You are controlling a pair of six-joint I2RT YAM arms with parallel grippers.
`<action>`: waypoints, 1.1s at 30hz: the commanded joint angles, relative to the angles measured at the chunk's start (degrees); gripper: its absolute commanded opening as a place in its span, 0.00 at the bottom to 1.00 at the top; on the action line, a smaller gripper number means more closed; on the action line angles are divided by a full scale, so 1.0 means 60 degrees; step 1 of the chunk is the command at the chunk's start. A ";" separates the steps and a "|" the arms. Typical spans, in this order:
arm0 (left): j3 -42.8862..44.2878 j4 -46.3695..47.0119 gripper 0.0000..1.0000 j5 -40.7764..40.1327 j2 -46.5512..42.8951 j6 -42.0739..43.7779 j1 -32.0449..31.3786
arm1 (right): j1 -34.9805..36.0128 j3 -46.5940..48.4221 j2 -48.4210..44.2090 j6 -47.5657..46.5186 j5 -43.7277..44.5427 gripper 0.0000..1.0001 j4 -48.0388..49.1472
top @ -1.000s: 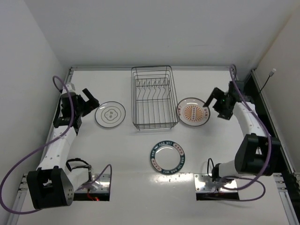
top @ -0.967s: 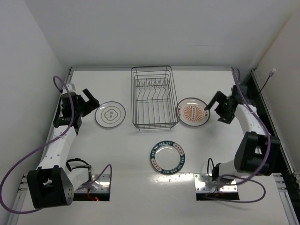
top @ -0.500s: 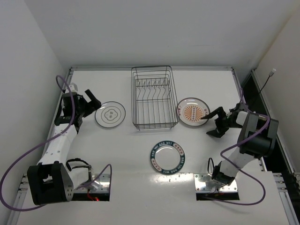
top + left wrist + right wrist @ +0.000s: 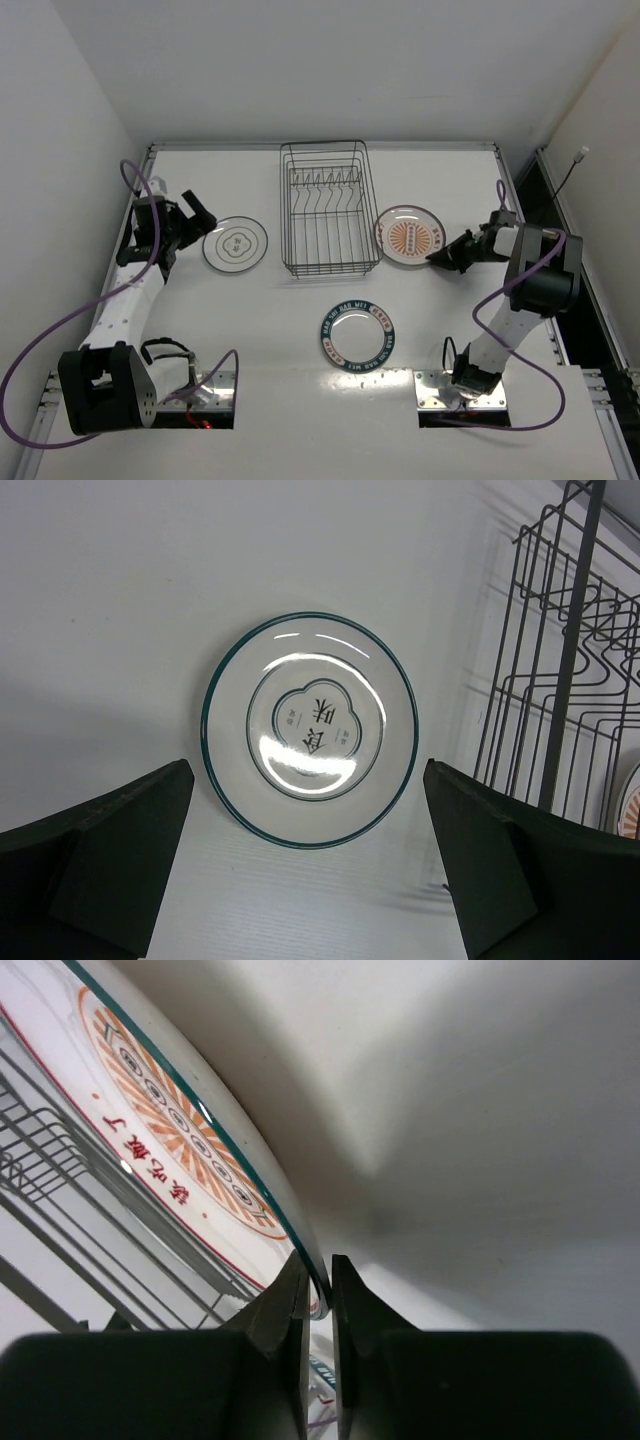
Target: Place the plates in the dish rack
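The dark wire dish rack (image 4: 327,208) stands at the back middle of the table. Right of it lies the orange sunburst plate (image 4: 410,237) (image 4: 170,1135); my right gripper (image 4: 441,256) (image 4: 318,1278) is shut on its right rim, one finger above and one below. The white plate with a thin dark ring (image 4: 235,244) (image 4: 311,728) lies left of the rack. My left gripper (image 4: 200,217) (image 4: 310,855) hangs open just left of it, fingers wide on either side, touching nothing. The teal lettered-rim plate (image 4: 357,334) lies nearer, in front of the rack.
The rack's wires (image 4: 560,690) rise close to the right of the white plate. White walls close in the table at the back and both sides. The two arm bases (image 4: 200,392) (image 4: 462,388) sit at the near edge.
My right gripper dropped low, swung in to the sunburst plate's right edge and shut on its rim. The left arm shifted only slightly and stayed open.
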 commanded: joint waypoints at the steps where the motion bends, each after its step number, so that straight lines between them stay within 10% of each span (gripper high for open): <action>1: 0.0432 0.0013 1.00 0.0002 -0.0026 0.0145 -0.0047 | 0.0046 0.0290 0.0062 -0.0133 -0.0036 0.01 0.0040; 7: 0.0432 -0.0176 1.00 -0.0174 -0.0026 0.0146 -0.0047 | -0.0042 0.0290 -0.1658 -0.0865 -0.0182 0.00 -0.0413; 15: 0.0432 -0.0177 1.00 -0.0262 -0.0114 0.0146 -0.0047 | 0.1040 0.3197 -0.5356 -0.1435 0.3506 0.00 -0.2314; 33: 0.0520 -0.0177 1.00 -0.0262 0.0062 0.0146 -0.0047 | 0.5803 0.9401 -0.1023 -0.3077 0.9602 0.00 -0.4823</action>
